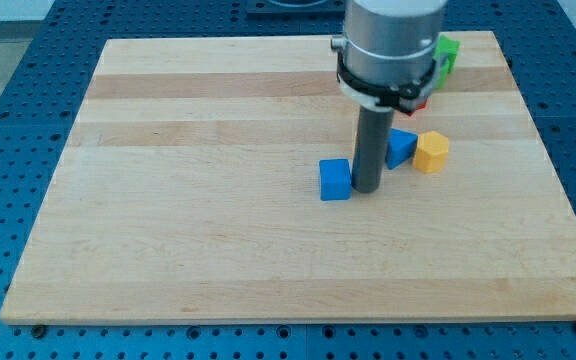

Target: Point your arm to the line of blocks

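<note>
Running rightward from frame centre: blue cube, blue block, yellow block; my tip stands upright just beside the cube; my right gripper shows.

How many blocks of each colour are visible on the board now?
Blue: 2, a blue cube and a blue block either side of my tip
Yellow: 1, a yellow block
Green: 1, a green block
Red: 1, a red block, mostly hidden
Total: 5

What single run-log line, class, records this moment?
tip: between blue cube and blue block | yellow block: right of those | green block, red block: partly hidden | wooden board
</note>
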`<state>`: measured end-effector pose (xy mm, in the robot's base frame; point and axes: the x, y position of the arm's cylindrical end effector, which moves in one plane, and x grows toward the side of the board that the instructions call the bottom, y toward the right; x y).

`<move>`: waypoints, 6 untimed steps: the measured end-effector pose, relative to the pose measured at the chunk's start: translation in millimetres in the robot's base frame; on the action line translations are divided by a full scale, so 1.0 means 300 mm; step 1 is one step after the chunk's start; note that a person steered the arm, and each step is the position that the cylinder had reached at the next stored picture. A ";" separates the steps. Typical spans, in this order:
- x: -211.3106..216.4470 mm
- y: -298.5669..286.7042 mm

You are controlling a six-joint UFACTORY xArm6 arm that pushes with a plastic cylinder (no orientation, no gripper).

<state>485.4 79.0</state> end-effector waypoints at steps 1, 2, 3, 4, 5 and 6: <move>0.048 0.140; 0.028 0.341; 0.026 0.458; -0.034 0.465; -0.077 0.446; -0.080 0.390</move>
